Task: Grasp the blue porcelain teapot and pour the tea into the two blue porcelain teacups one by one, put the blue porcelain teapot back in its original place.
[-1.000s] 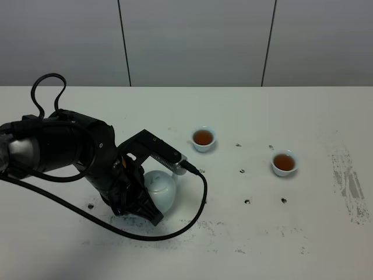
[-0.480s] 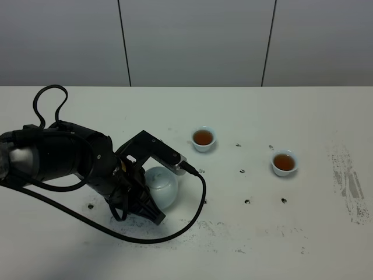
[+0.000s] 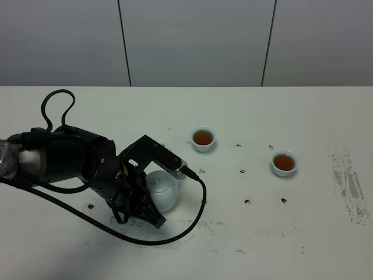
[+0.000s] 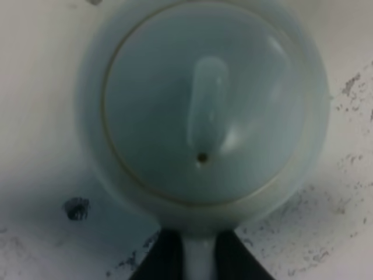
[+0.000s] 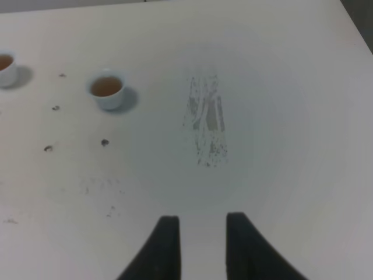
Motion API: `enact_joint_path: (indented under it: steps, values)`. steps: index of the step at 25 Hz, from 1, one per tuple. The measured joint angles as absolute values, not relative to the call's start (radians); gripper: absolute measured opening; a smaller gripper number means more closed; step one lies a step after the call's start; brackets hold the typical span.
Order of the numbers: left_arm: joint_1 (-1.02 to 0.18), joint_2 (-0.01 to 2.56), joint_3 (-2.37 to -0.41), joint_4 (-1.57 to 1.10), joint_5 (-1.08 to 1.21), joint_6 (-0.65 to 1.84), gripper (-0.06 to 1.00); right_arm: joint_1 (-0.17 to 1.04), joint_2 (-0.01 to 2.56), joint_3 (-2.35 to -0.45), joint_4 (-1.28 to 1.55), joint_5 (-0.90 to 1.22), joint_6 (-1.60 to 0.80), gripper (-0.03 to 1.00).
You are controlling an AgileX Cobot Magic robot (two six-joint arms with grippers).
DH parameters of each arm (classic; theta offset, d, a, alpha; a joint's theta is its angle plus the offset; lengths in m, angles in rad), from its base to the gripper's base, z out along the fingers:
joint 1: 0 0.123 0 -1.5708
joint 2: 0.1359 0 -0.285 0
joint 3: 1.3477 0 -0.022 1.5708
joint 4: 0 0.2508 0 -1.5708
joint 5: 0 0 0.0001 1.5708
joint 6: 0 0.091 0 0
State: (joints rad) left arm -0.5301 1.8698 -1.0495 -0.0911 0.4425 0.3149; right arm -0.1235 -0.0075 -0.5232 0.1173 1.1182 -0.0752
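The blue porcelain teapot (image 3: pixel 162 189) stands low on the white table at the left, its lid on; whether it touches the table I cannot tell. The left wrist view shows it from above (image 4: pixel 204 111). My left gripper (image 3: pixel 145 205) is at its near-left side and shut on its loop handle (image 4: pixel 199 262), with one dark finger (image 4: pixel 165 259) on each side. The two blue porcelain teacups (image 3: pixel 203 138) (image 3: pixel 284 162) hold brown tea, in the middle and to the right. My right gripper (image 5: pixel 201 248) is open and empty above bare table, with the right cup (image 5: pixel 106 88) far ahead; it is out of the exterior view.
A black cable (image 3: pixel 192 213) loops from the left arm across the table in front of the teapot. Dark specks (image 3: pixel 247 202) dot the table between the cups. A grey scuff mark (image 3: pixel 348 181) lies near the right edge and also shows in the right wrist view (image 5: pixel 205 119).
My left arm has sunk lower and folded in toward the table. The teapot stays in about the same spot in the gripper. The cups have not moved.
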Motion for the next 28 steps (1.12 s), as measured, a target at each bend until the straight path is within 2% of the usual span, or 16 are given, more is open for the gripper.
enact_joint_path:
  steps: [13,22,28]
  values:
    - [-0.530,1.873,-1.049,-0.089,0.433,0.328,0.14,-0.123,-0.008,-0.523,0.117,1.118,-0.075,0.21]
    - [-0.530,1.872,-1.049,-0.089,0.438,0.328,0.44,-0.123,-0.008,-0.523,0.117,1.118,-0.075,0.21]
    - [-0.530,1.767,-1.049,-0.094,0.529,0.306,0.48,-0.123,-0.008,-0.523,0.117,1.118,-0.075,0.21]
